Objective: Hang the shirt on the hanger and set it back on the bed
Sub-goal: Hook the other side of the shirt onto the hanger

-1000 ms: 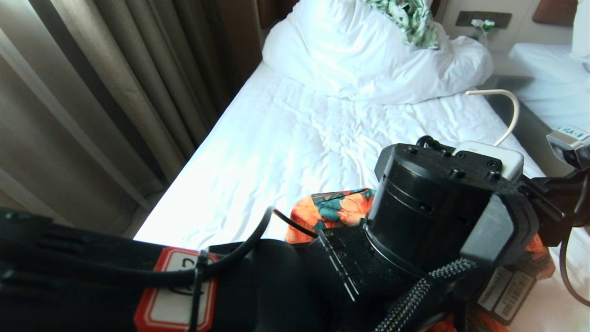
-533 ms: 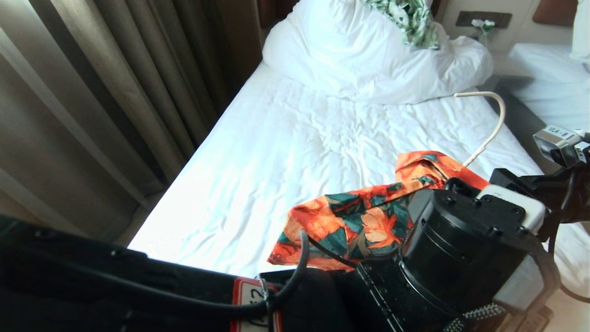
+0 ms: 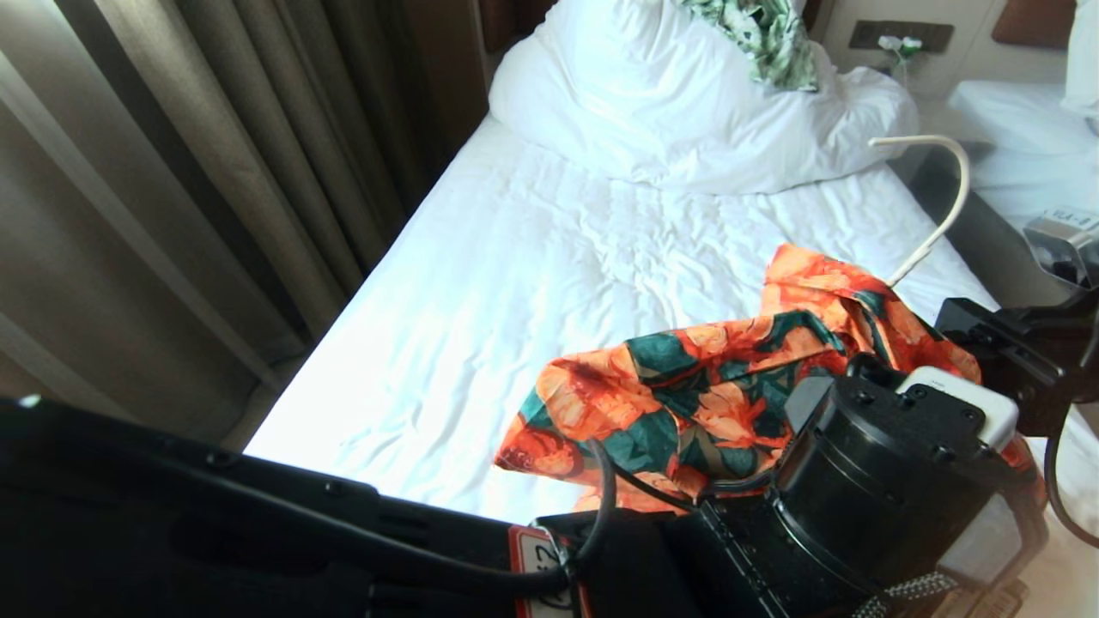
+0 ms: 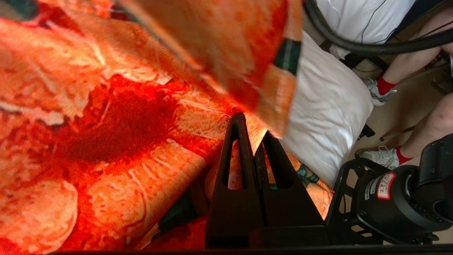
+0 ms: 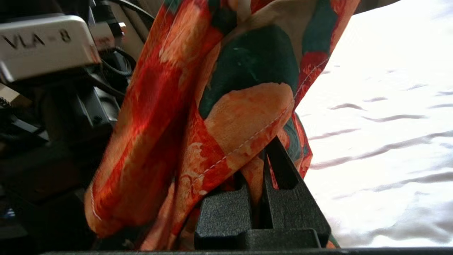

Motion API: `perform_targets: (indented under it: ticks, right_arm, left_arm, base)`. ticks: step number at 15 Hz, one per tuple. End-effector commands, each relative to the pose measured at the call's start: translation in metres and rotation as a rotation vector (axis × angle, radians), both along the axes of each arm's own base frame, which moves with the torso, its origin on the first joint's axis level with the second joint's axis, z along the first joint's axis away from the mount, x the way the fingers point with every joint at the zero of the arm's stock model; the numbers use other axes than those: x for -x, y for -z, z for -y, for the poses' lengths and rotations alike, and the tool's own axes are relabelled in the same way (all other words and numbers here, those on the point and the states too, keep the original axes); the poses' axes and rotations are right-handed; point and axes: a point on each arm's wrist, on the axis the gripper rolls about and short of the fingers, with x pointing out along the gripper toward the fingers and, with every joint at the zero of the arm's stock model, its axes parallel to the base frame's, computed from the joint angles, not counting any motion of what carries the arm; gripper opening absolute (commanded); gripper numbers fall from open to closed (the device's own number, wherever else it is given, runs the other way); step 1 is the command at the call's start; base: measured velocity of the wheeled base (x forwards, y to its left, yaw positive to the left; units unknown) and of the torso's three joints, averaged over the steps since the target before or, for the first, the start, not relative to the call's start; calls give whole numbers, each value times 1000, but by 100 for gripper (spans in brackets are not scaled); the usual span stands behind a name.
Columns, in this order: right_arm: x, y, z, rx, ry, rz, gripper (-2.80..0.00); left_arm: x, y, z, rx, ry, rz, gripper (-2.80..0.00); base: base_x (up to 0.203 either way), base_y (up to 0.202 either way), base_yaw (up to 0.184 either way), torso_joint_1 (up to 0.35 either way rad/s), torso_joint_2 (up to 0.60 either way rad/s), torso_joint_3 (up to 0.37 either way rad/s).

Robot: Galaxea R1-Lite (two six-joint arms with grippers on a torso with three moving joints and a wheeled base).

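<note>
The orange-flowered shirt (image 3: 687, 403) hangs bunched above the near right corner of the bed (image 3: 532, 257). The cream hook of the hanger (image 3: 949, 197) sticks up out of its collar; the rest of the hanger is hidden in the cloth. In the left wrist view my left gripper (image 4: 253, 124) is shut, with shirt (image 4: 106, 124) cloth pinched at its tips. My right gripper (image 5: 260, 159) is shut on a fold of the shirt (image 5: 240, 106) near a stitched hem. In the head view my left arm (image 3: 867, 489) covers my left gripper's fingers, and the shirt hides the right one's.
A bunched white duvet (image 3: 687, 103) lies at the head of the bed with a green-and-white garment (image 3: 764, 39) on it. Curtains (image 3: 215, 172) run along the bed's left side. A second bed (image 3: 1022, 129) stands at the right. A seated person's legs (image 4: 396, 71) are near the bed's foot.
My left arm has sunk toward the lower right of the head view. The shirt has come up and spread wider, and the hanger hook stands higher.
</note>
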Motion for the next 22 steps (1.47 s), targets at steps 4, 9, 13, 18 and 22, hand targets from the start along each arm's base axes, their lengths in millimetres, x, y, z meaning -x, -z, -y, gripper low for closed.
perform_targets:
  ticks: [4,9,13,18,22]
  right_arm:
    - [3,-8,3,1,3,32,-280]
    - [2,-14,5,2,10,49,-280]
    - [0,-16,9,2,25,52,-280]
    - [-12,-30,10,4,24,80,-280]
    - [-17,-48,-4,-12,-11,-27,-280]
  left_arm:
    - [-2,5,3,-12,-9,-2,-280]
    - [2,5,4,-16,-46,17,0]
    - [6,6,0,-26,-52,16,0]
    - [16,15,-36,-108,-103,14,0]
    - [10,-2,-74,-57,-208,49,-280]
  base:
    - [0,0,0,0,0,0]
    - [0,0,0,0,0,0]
    - [0,0,0,0,0,0]
    - [0,0,0,0,0,0]
    - [0,0,0,0,0,0]
